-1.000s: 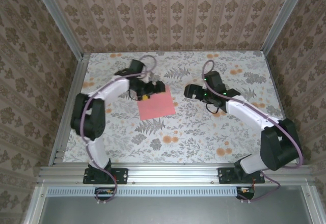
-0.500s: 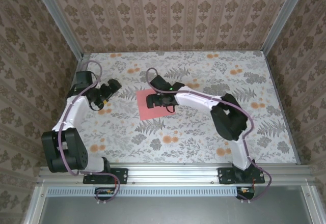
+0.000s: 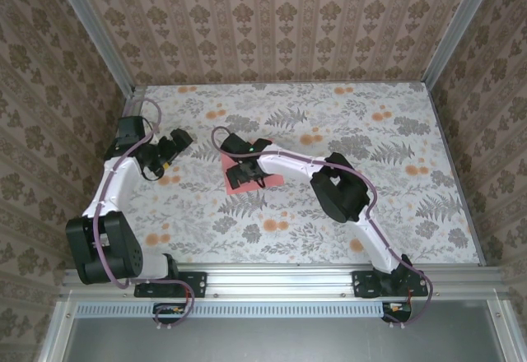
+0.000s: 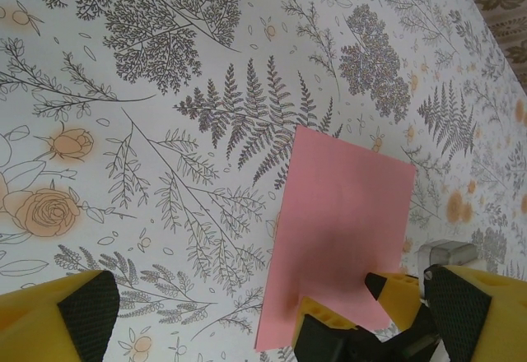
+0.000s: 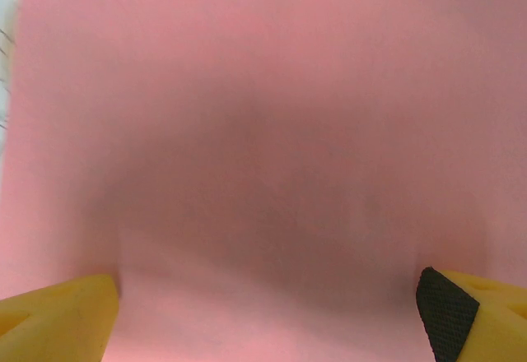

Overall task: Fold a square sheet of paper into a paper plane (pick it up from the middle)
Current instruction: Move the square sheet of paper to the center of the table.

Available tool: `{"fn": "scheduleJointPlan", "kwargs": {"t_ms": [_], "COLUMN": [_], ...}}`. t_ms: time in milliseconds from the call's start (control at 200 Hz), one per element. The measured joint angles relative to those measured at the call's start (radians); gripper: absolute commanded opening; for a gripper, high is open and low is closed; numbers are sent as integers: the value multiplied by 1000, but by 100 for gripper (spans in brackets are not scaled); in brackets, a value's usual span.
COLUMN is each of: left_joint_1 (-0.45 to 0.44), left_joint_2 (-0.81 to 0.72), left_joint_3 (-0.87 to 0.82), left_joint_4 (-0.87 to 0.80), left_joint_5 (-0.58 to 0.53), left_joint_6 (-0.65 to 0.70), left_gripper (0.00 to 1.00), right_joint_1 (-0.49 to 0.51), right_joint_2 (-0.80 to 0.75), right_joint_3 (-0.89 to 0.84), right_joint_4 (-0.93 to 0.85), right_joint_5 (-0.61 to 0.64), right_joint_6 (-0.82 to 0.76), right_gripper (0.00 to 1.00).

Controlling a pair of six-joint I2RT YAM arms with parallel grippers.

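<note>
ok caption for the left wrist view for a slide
Pink paper square lying flat on the flowered table, seen between the left pincer's open fingers

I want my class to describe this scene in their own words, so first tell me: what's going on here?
The right arm's fingers hang spread open, low over the middle of the square sheet of salmon-pink paper. The sheet lies flat and unfolded on the floral-printed tabletop, and nothing grips it. The left arm's fingers are open too, off to one side and apart from the sheet.
</note>
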Motion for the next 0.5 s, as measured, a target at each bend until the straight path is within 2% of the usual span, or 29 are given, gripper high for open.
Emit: {"fn": "scheduleJointPlan", "kwargs": {"t_ms": [120, 310, 415, 500], "left_joint_1": [-8, -51, -78, -94], "left_joint_2": [0, 0, 2, 15], "left_joint_3": [0, 9, 16, 23], "left_joint_4": [-18, -64, -64, -63], "left_joint_5": [-29, -95, -122, -132], "left_joint_6": [15, 44, 48, 51], "left_gripper": [100, 100, 100, 100], "right_joint_1": [0, -2, -4, -6], "right_joint_2": [-39, -232, -332, -375], "right_joint_3": [-81, -384, -524, -566], "right_joint_4": [29, 77, 52, -10], "right_joint_5": [-2, -49, -76, -94], "right_joint_6": [-22, -77, -92, -92], "right_gripper": [98, 98, 98, 100]}}
